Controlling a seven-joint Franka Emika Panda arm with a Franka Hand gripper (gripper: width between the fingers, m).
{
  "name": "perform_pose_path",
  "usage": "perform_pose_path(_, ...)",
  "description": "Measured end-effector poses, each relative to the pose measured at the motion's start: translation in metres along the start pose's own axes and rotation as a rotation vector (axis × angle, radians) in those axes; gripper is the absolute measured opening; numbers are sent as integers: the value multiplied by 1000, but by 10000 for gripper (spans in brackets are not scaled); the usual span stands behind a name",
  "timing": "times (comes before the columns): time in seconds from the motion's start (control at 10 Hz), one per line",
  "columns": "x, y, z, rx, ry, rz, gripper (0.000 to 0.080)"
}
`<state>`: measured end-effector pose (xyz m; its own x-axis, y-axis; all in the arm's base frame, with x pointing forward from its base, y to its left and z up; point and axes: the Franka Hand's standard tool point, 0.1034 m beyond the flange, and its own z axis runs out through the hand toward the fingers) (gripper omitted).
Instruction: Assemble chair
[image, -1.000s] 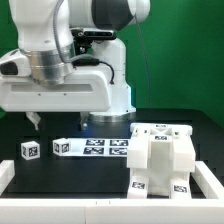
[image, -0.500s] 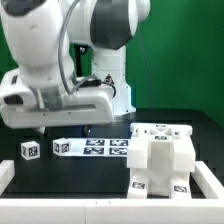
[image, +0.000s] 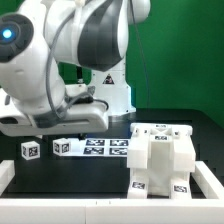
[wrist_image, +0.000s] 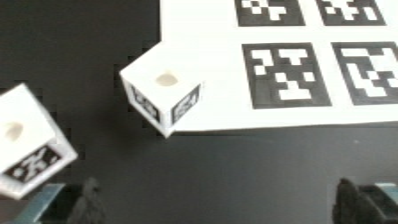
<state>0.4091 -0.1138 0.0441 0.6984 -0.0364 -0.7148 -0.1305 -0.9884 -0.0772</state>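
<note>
White blocky chair (image: 160, 158), square marker tags (image: 141, 185)

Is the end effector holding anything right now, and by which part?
Nothing is held: the end effector is open, with nothing between its fingers.

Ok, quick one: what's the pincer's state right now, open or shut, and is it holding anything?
Pincer: open wide, holding nothing; the white block in front of it is not touched.
</note>
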Motion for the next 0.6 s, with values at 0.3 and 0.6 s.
perform_pose_path(0.3, -5, 4, 19, -10, -22, 1, 649)
perform_pose_path(0.6, -6, 4, 25, -9, -36, 14, 649)
